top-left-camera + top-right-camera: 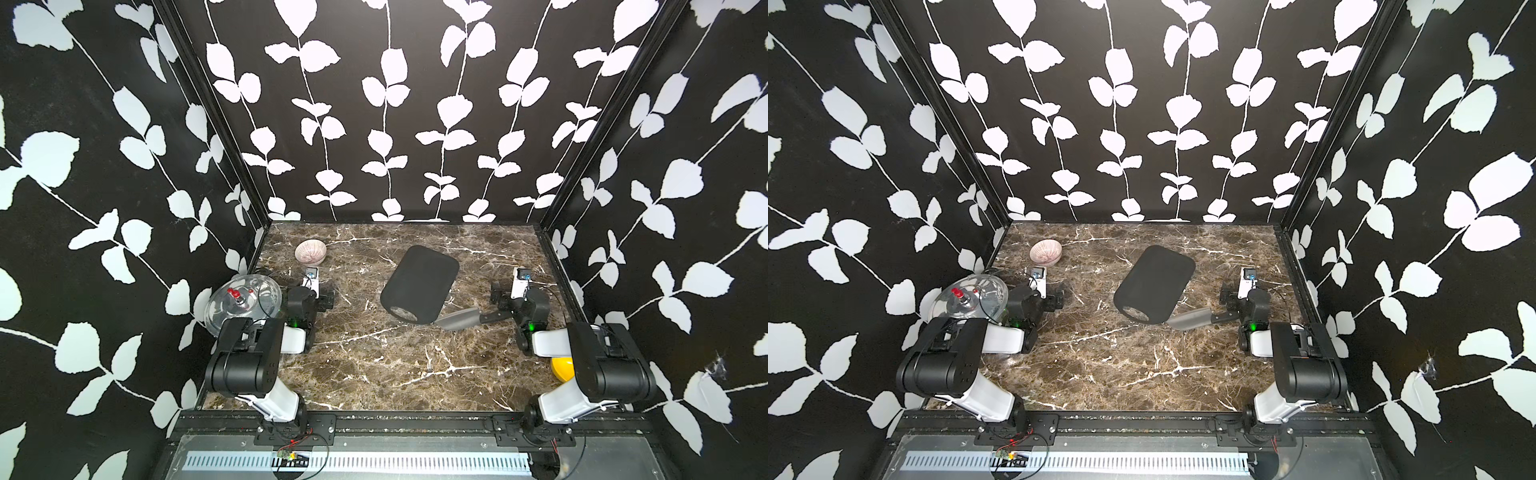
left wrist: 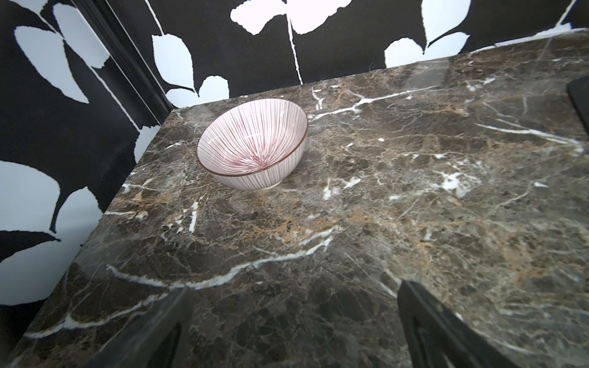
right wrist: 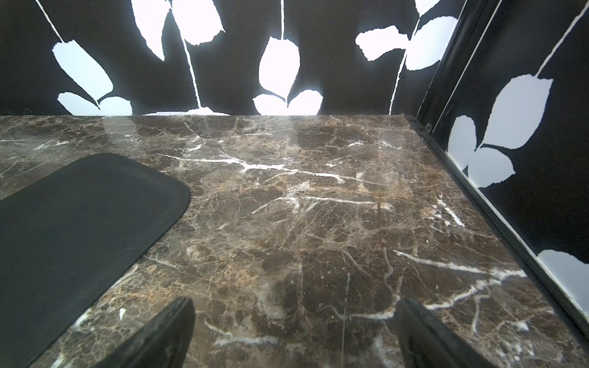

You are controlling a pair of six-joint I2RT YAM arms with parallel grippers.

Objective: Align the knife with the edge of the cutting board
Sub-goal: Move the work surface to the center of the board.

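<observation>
Knife (image 1: 468,320) lies at the cutting board's (image 1: 419,286) near corner, handle close beside the right gripper (image 3: 294,318), which gapes wide and empty; left gripper (image 2: 293,306) is released too.

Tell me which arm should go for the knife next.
Right, likely. The knife lies with its handle beside the open right end effector; the left end effector sits far off, beyond the cutting board.

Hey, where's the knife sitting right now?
In both top views the knife lies on the marble table, right of centre. Its blade is at the near right corner of the cutting board, by the handle hole, and its handle points right.
</observation>
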